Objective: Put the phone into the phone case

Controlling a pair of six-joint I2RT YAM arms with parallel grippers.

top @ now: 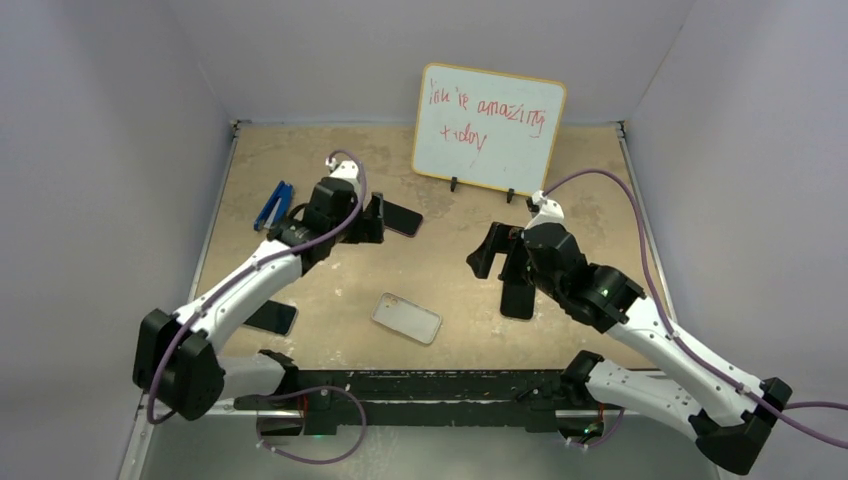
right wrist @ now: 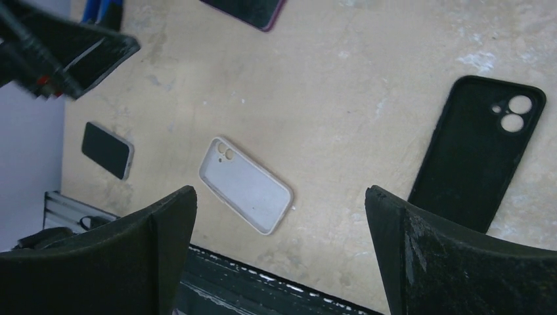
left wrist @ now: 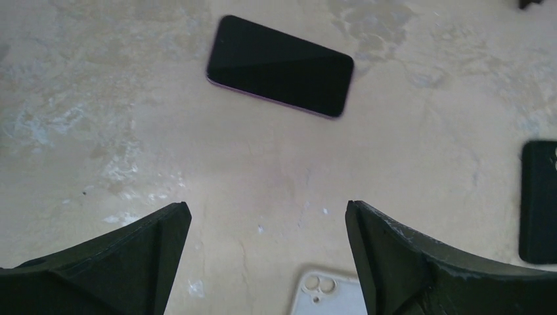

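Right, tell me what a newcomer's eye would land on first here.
The whiteboard with red scrawl, propped at the back of the table, stands out first. Then the two open pincers: the left pincer near a dark phone, the right pincer near a black case. A white case lies mid-table between them.

My left arm (top: pixel 245 285) rose from its base at the lower left of the top view and reached toward the upper middle. There my left gripper (top: pixel 383 217) hung with its jaws spread wide, holding nothing. My right arm (top: pixel 655 330) bent up from the lower right toward the centre. My right gripper (top: pixel 497 270) pointed left, jaws fully apart and holding nothing. In the wrist views my left fingers (left wrist: pixel 125 262) and right fingers (right wrist: pixel 433 256) filled the lower corners.
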